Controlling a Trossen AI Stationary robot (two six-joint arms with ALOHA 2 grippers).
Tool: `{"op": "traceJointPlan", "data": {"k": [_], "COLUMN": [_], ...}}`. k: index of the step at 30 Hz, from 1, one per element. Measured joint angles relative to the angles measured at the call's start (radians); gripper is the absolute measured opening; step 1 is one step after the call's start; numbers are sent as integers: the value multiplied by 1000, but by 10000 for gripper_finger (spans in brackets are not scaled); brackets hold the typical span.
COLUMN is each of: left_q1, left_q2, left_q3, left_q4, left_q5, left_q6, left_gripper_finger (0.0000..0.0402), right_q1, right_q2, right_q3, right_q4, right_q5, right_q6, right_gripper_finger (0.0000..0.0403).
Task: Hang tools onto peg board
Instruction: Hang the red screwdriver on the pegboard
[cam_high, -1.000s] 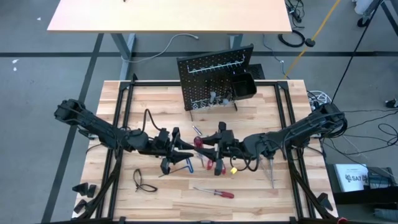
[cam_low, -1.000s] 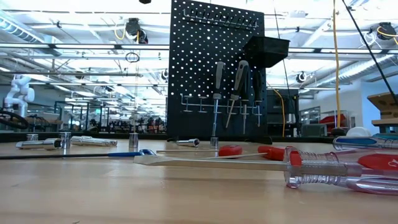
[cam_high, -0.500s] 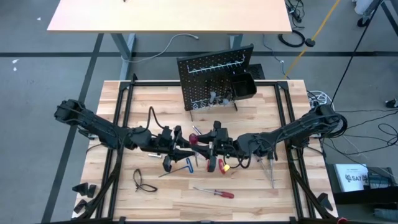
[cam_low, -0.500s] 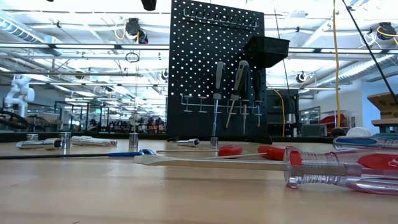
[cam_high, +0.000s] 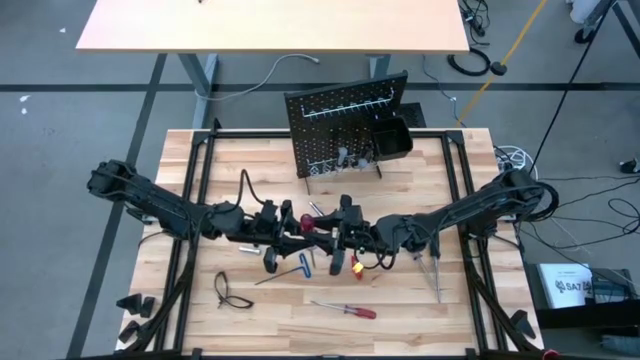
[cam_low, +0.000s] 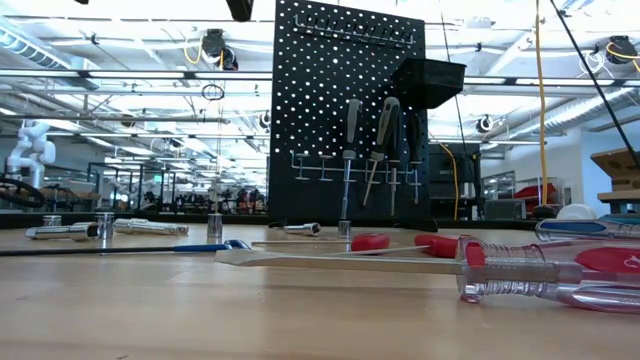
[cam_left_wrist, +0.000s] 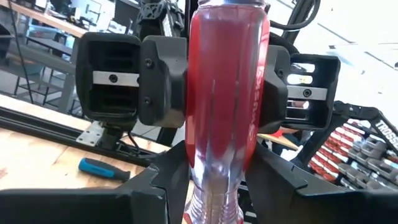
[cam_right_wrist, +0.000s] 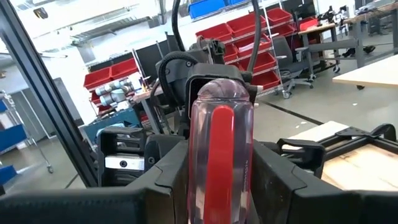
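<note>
Handover of a red-handled screwdriver (cam_high: 318, 228) above mid-table, in front of the peg board (cam_high: 345, 128). Both wrist views show the clear red handle (cam_left_wrist: 225, 106) seated between that arm's own dark fingers, with the other arm's gripper facing it from beyond. In the high view the left gripper (cam_high: 296, 236) and the right gripper (cam_high: 338, 226) meet tip to tip over the tool. Each appears closed on the handle, though which one carries the load cannot be told.

To do this step well, the receiving gripper should be firmly clamped before the other lets go, the handle kept in line so the shaft does not swing. The release should be slow, over the tabletop (cam_high: 400, 300).

Other tools lie loose on the table; a blue-handled one (cam_left_wrist: 102, 168) shows behind.

Legible writing: "TROSSE" on an arm link (cam_left_wrist: 380, 130); a box label on the floor (cam_high: 568, 287) reads roughly "SAT".
</note>
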Motion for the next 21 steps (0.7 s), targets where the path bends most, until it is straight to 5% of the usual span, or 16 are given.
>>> {"op": "traceJointPlan", "data": {"k": [7,14,21], "left_q1": [-2,-2,-3], "left_q2": [0,0,-9], "left_q3": [0,0,0], "left_q4": [-7,-5,-22], "left_q5": [15,14,25], "left_q6": [43,55,116], "left_gripper_finger": [100,100,100], "right_q1": [1,1,0], "right_q2": [1,-3,-24], "right_q3": [0,0,0], "right_q4": [-1,-2,-24], "right_q5": [-2,-5,-50], "right_q6": [0,-1,83], "right_gripper_finger": [118,122,310]}}
